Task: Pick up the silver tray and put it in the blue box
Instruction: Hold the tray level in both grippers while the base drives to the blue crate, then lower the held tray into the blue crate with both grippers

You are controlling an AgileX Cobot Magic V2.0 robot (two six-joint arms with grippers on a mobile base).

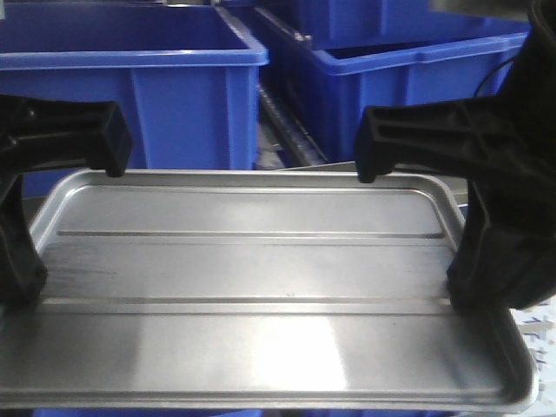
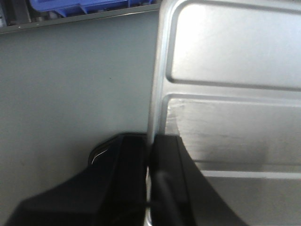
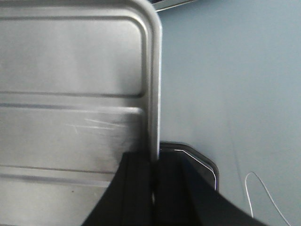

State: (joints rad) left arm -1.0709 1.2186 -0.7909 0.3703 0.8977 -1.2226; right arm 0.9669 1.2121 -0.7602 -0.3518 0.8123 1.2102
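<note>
The silver tray fills the lower part of the front view, shiny, with two long ribs across its base. It hangs level above the grey table between both arms. My left gripper is shut on the tray's left rim; the left wrist view shows one finger either side of the rim at the left gripper. My right gripper is shut on the right rim, again with one finger on each side at the right gripper. The blue box stands behind the tray at the back left.
A second blue crate stands behind at the right, with a dark gap between the two. Grey table surface lies under the tray. A thin white cable lies on the table by the right gripper. A blue bin edge shows at the far side.
</note>
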